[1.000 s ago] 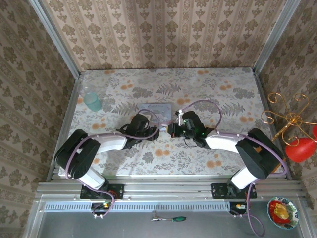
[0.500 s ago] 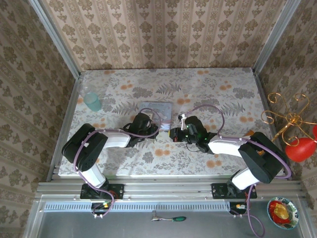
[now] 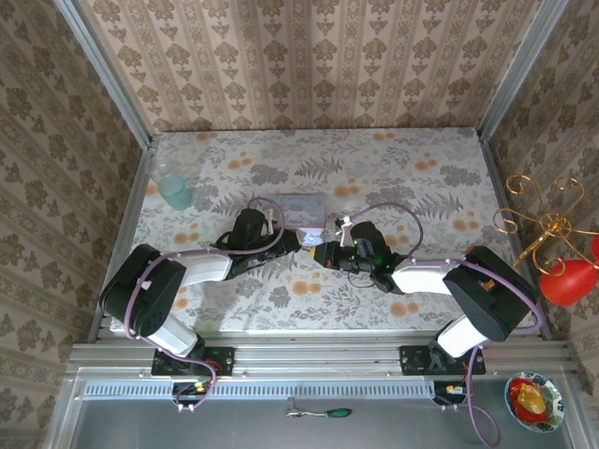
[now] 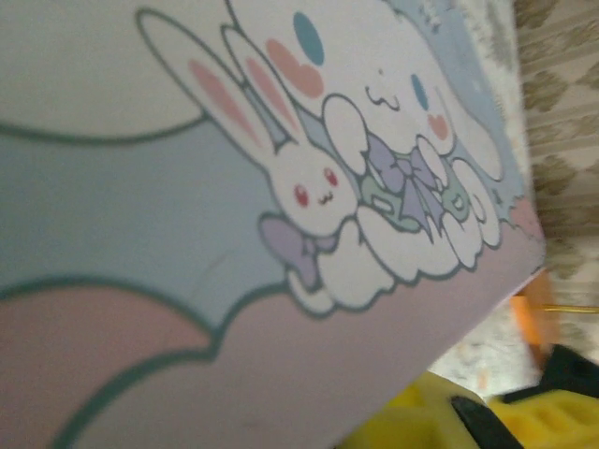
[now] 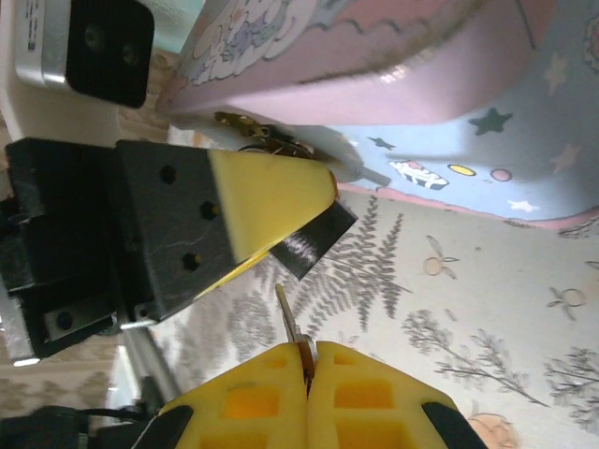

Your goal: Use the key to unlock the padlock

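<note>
The padlock (image 5: pixel 316 241) is near the worktop's (image 3: pixel 421 178) centre, apparently pinched in the left gripper (image 3: pixel 301 242), beside the cartoon-printed box (image 3: pixel 298 206). The right gripper (image 5: pixel 307 360) is clamped on the key (image 5: pixel 287 318), whose tip is close by the padlock.

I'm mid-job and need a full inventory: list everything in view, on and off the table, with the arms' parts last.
padlock: 1, black, clamped in the left pincer's tips
key: 1, silvery, blade sticking out of the right pincer towards the padlock
box: 1, pink and blue cartoon print, on the table just behind both pincers
cup: 1, pale teal, table's far left
table: 1, floral cloth
wire stand: 1, gold, off the table's right side
red object: 1, red, beside the wire stand
dish: 1, multicoloured, near right corner
hand tool: 1, green handle, near ledge
left pincer: 1, yellow and black, shut on the padlock
right pincer: 1, yellow, shut on the key
</note>
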Robot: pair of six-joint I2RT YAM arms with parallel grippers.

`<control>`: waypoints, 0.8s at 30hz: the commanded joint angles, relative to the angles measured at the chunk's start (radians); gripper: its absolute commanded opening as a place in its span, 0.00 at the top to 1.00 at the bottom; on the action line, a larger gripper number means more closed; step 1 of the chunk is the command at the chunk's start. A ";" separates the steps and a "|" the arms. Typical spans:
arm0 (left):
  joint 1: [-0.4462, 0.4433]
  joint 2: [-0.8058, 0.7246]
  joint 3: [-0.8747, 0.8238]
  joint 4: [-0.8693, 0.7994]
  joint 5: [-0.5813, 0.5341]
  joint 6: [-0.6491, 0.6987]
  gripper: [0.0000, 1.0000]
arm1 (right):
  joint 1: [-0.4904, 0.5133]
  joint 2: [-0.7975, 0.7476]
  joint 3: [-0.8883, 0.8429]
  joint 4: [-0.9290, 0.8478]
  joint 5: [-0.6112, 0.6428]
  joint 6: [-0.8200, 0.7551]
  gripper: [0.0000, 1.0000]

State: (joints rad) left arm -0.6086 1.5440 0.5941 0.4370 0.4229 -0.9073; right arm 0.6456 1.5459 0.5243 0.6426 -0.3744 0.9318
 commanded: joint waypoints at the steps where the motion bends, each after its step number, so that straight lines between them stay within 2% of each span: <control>1: 0.005 -0.046 -0.031 0.134 0.101 -0.165 1.00 | -0.019 0.027 -0.026 0.152 -0.064 0.132 1.00; 4: 0.020 -0.032 -0.067 0.273 0.126 -0.274 1.00 | -0.033 0.048 -0.040 0.246 -0.089 0.167 1.00; 12: 0.034 0.016 -0.131 0.511 0.127 -0.436 1.00 | -0.066 0.106 -0.073 0.400 -0.126 0.277 1.00; 24: 0.044 -0.005 -0.133 0.501 0.116 -0.436 1.00 | -0.066 0.080 -0.079 0.371 -0.123 0.283 1.00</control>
State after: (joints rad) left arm -0.5739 1.5585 0.4572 0.8513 0.5175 -1.3231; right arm 0.5823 1.6436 0.4503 0.9924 -0.4801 1.2079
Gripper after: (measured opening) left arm 0.133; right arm 0.068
